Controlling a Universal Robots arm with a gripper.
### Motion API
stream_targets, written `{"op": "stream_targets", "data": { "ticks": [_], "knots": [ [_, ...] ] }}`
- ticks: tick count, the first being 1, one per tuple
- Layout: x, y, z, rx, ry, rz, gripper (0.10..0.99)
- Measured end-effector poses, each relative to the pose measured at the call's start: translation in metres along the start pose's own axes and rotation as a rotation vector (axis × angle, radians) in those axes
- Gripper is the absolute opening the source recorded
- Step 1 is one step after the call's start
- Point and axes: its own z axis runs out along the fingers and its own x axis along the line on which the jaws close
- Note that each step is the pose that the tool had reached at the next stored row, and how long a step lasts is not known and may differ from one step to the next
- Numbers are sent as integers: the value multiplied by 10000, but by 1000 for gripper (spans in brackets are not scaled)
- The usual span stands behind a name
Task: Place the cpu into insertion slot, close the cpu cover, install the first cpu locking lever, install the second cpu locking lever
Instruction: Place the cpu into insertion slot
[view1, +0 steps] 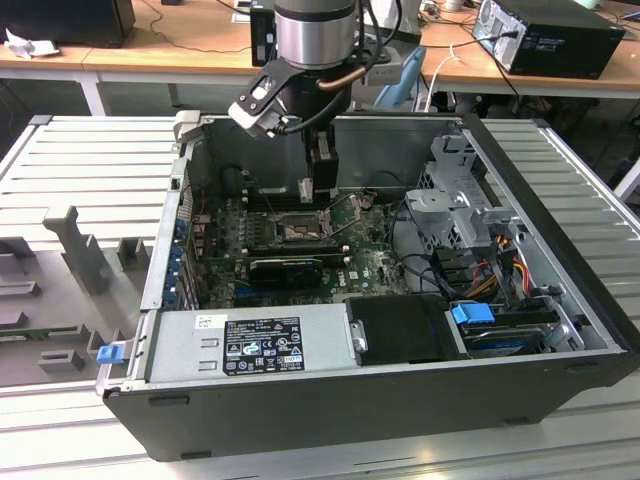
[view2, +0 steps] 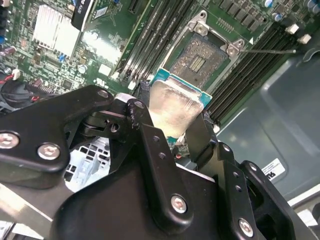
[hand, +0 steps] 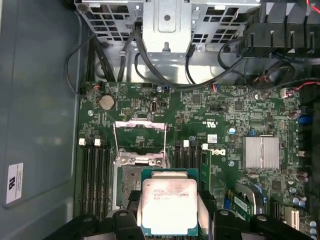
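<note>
Flat, square, silver-topped cpu (hand: 169, 205) held above the open socket (hand: 129, 186)
The black end effector (hand: 167, 219) clamped the chip between its fingertips, over the socket.

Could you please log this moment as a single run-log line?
jaws: shut on cpu | cpu: held over open cpu socket, not seated | cpu cover: open

It was an electronics lab: an opened desktop tower (view1: 350, 410) lay on a ribbed metal table (view1: 90, 160), with wooden workbenches (view1: 190, 45) and another computer (view1: 555, 35) behind.
</note>
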Motion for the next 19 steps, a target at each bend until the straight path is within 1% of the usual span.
{"op": "stream_targets", "data": {
  "ticks": [3, 6, 8, 10, 11, 14, 16, 18, 19],
  "knots": [
    [0, -3, 5, -1, 2, 1, 529],
    [-1, -10, 35, 7, 5, 1, 529],
    [-2, -15, 90, 34, 9, -1, 529],
    [-3, -26, 121, 36, 75, -77, 529],
    [-3, -28, 139, 36, 85, -77, 529],
    [-5, -39, 254, 41, 80, -11, 529],
    [-5, -42, 287, 41, 80, -1, 529],
    [-6, -49, 334, 63, 81, 12, 529],
    [-7, -53, 335, 73, 76, 17, 529]
  ]
}}
